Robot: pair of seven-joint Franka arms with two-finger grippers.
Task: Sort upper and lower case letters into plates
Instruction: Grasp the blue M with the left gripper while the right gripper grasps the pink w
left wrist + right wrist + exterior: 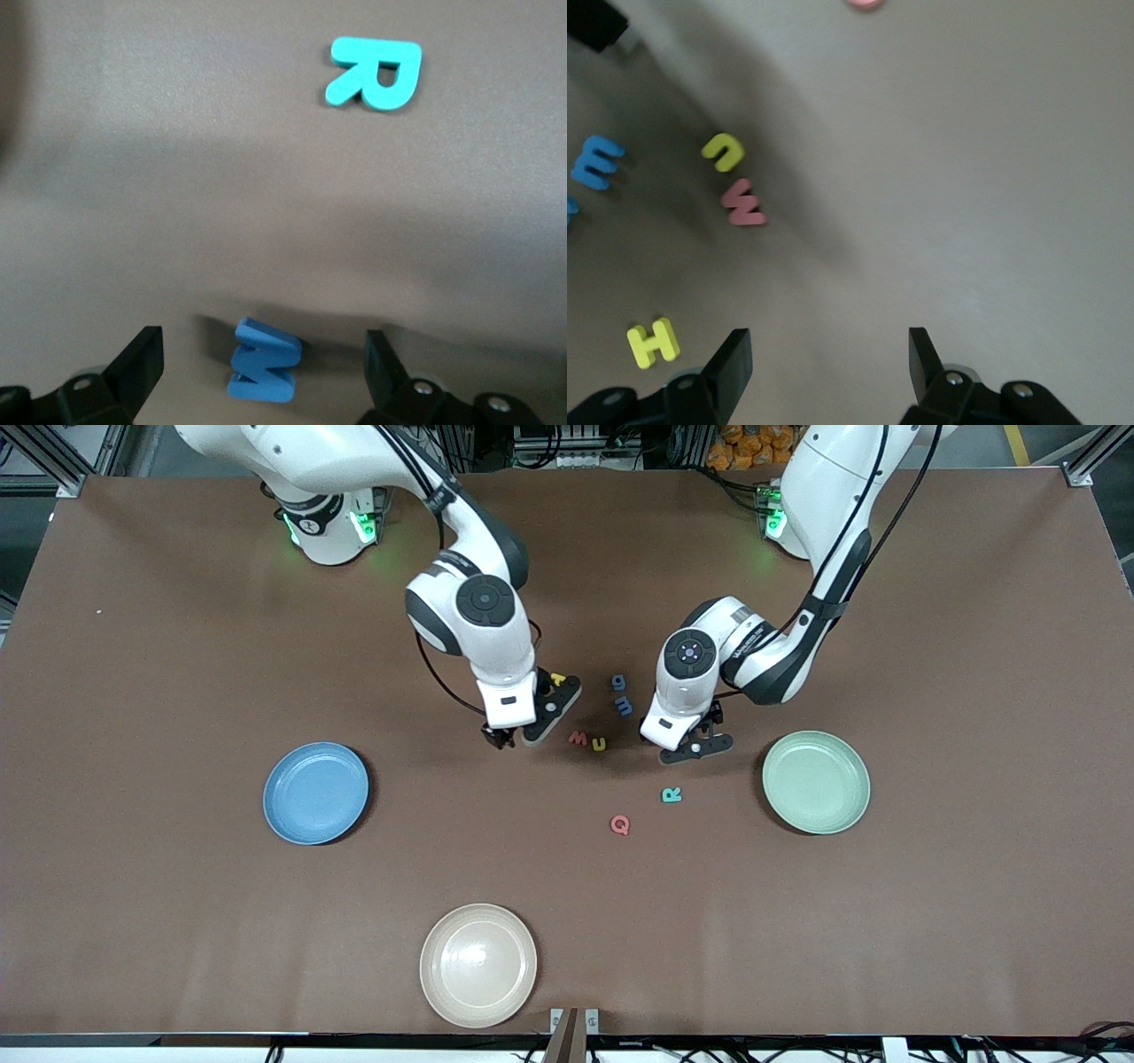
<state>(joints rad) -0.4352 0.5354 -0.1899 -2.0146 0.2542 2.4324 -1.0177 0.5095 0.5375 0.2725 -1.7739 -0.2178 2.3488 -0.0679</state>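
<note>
A blue M (pixel 263 361) lies on the brown table between the fingers of my open left gripper (pixel 261 350); the fingers stand apart from it on both sides. In the front view that gripper (pixel 666 742) hides the M. Teal R (pixel 671 794) and red Q (pixel 620 825) lie nearer the front camera. My right gripper (pixel 499 737) hangs open over bare table beside the red w (pixel 578 738) and yellow u (pixel 600 744), with nothing between its fingers (pixel 740 350). Yellow H (pixel 557 679), blue g (pixel 618 682) and blue m (pixel 624 705) lie farther back. The blue plate (pixel 315 793) and the mint green plate (pixel 816 781) hold nothing.
A cream-white plate (pixel 478 965) sits near the table's front edge, with nothing on it. The blue plate is toward the right arm's end, the green plate toward the left arm's end. Both arms reach in over the letter cluster at the table's middle.
</note>
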